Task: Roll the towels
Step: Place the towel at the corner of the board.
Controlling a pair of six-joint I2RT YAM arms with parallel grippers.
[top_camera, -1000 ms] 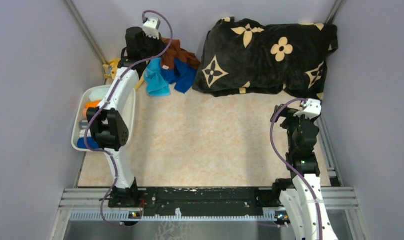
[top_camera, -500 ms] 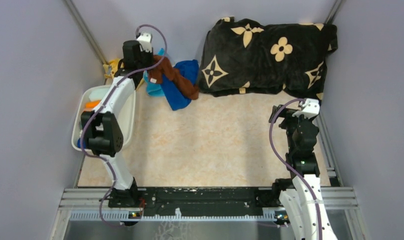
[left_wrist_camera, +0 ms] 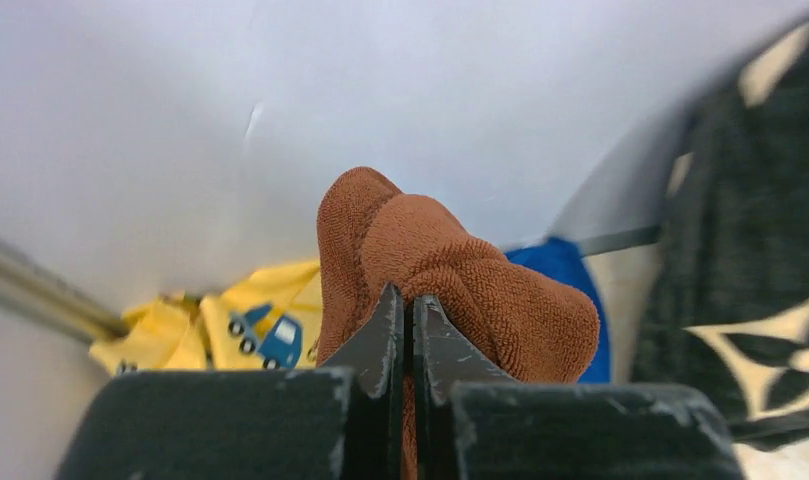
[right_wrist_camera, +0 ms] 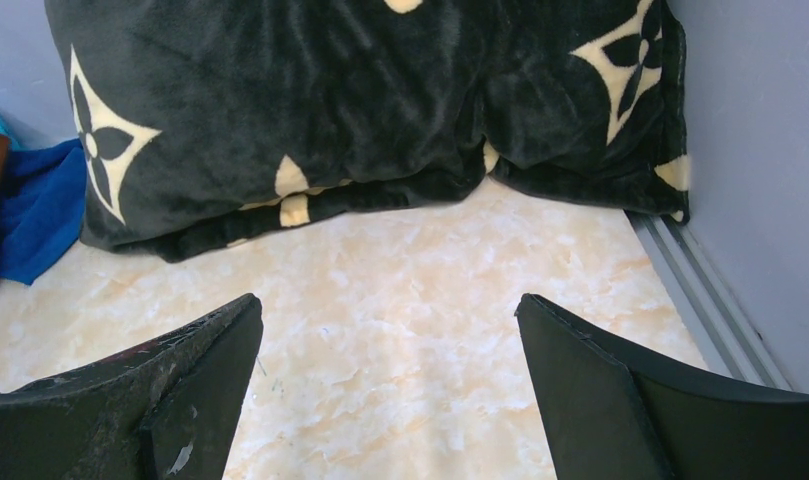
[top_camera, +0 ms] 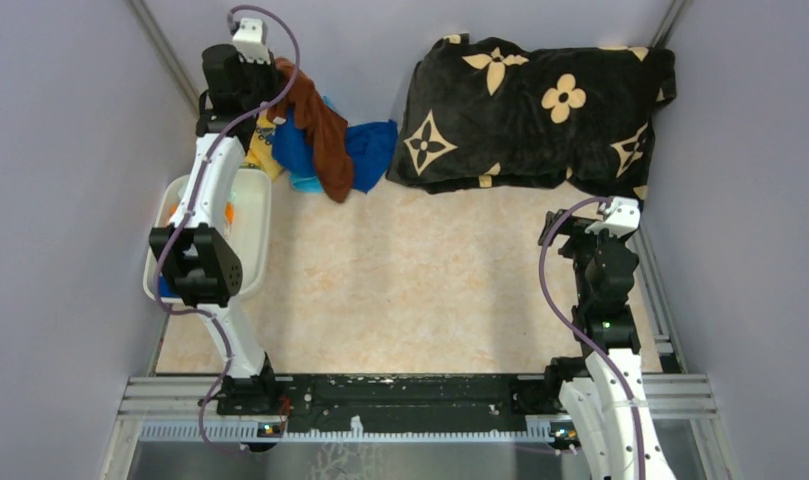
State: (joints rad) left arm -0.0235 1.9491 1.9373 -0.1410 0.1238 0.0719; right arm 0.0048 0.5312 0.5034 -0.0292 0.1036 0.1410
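Note:
My left gripper [top_camera: 272, 78] is shut on a brown towel [top_camera: 318, 130] and holds it up at the back left; the towel hangs down over a blue towel [top_camera: 370, 150]. In the left wrist view the jaws [left_wrist_camera: 407, 300] pinch the brown towel [left_wrist_camera: 460, 270], with the blue towel [left_wrist_camera: 570, 270] behind it and a yellow towel with a car print [left_wrist_camera: 250, 320] to the left. The yellow towel [top_camera: 261, 150] also shows in the top view. My right gripper [right_wrist_camera: 390, 310] is open and empty above the bare table at the right [top_camera: 605, 222].
A large black blanket with cream flower patterns [top_camera: 540, 100] lies at the back right, also in the right wrist view [right_wrist_camera: 360, 100]. A white bin [top_camera: 248, 215] holding rolled items sits at the left edge. Grey walls enclose the table, with a rail [right_wrist_camera: 710, 310] along the right.
My left gripper has lifted the brown towel up and to the left, away from the pile. The blue towels shifted. The right arm has not moved.

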